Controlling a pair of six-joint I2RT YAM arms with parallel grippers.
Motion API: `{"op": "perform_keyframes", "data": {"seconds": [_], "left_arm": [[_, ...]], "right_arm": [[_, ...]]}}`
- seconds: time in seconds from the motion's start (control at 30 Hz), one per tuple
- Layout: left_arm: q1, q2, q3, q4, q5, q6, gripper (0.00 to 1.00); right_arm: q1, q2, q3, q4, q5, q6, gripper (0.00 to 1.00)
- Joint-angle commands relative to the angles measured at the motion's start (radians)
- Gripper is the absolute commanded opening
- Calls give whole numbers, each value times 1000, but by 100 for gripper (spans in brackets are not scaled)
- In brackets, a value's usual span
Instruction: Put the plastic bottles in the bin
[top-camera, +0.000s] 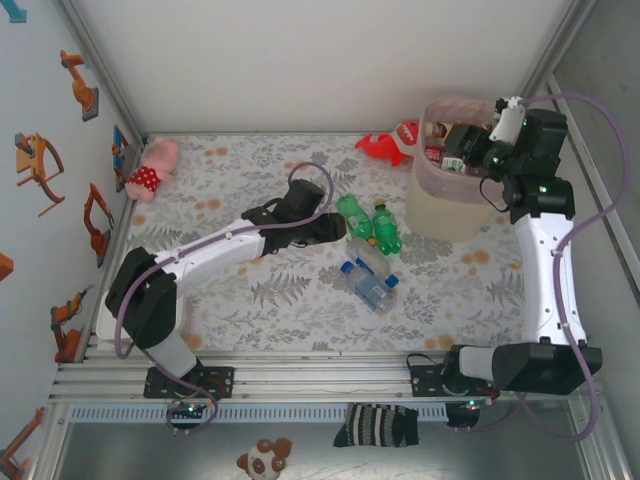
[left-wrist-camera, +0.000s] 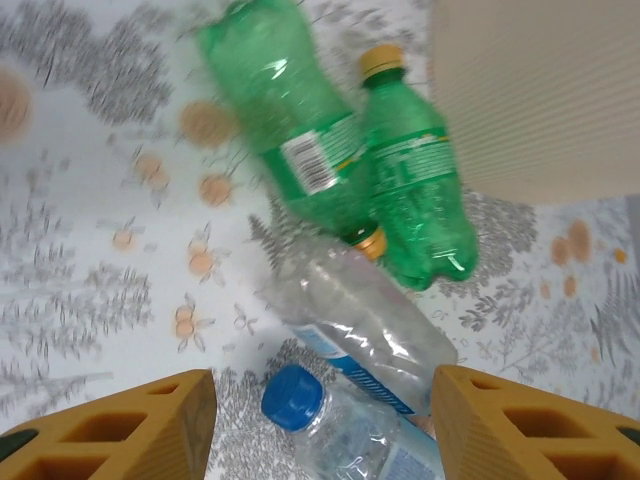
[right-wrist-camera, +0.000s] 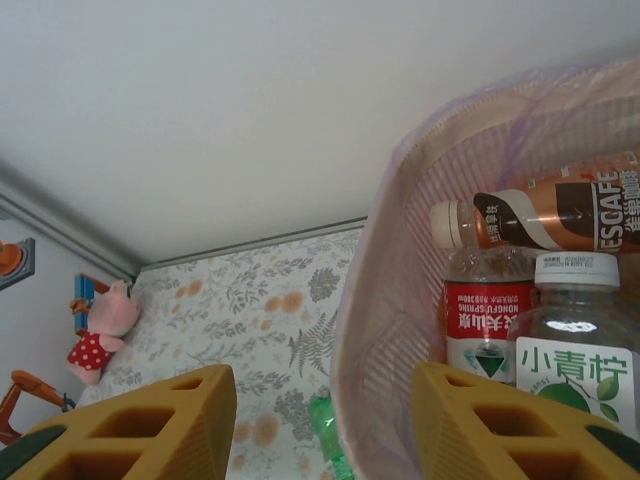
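Note:
Two green plastic bottles (top-camera: 355, 214) (top-camera: 386, 228) lie side by side left of the bin (top-camera: 452, 208), a cream tub lined with a pink bag. Clear blue-capped bottles (top-camera: 371, 282) lie just in front of them. My left gripper (top-camera: 337, 228) sits beside the green pair, open. In the left wrist view, a blue-capped clear bottle (left-wrist-camera: 335, 432) and a crumpled clear one (left-wrist-camera: 372, 322) lie below my left gripper (left-wrist-camera: 320, 425), untouched. My right gripper (top-camera: 470, 150) hovers over the bin, open and holding nothing. The bin's bagged wall (right-wrist-camera: 385, 330) appears between the fingers of my right gripper (right-wrist-camera: 325, 425). Inside are a brown coffee bottle (right-wrist-camera: 560, 215), a red-labelled bottle (right-wrist-camera: 485, 312) and a clear bottle (right-wrist-camera: 575, 350).
A pink plush toy (top-camera: 150, 168) lies at the far left corner of the floral cloth. A red toy (top-camera: 390, 143) rests just left of the bin. White walls close the back and sides. The bin's cream side (left-wrist-camera: 540, 90) stands right next to the green bottles.

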Motion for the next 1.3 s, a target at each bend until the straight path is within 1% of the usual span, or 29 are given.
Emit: {"op": "perform_keyframes", "data": {"seconds": [0.0, 0.17, 0.23, 0.43, 0.53, 0.77, 1.1, 1.27], "left_arm": [[-8, 40, 9, -62, -24, -258, 58], [-13, 129, -24, 2, 93, -429, 57], [-10, 165, -57, 68, 146, -490, 57], [-10, 250, -86, 195, 250, -588, 56], [-10, 272, -87, 212, 266, -615, 56], [-14, 284, -118, 259, 305, -668, 53], [-23, 285, -147, 290, 313, -699, 46], [-25, 298, -150, 318, 325, -715, 38]], "right_arm": [[6, -29, -20, -15, 7, -22, 49], [6, -47, -34, -16, 1, -24, 49], [6, -53, -38, -18, -1, -26, 49], [6, -62, -37, -30, -6, -40, 49], [6, -59, -34, -31, -9, -43, 49], [6, -61, -33, -36, -8, -44, 49], [6, -67, -35, -37, -5, -43, 49], [6, -71, -30, -44, -3, -44, 49]]}}
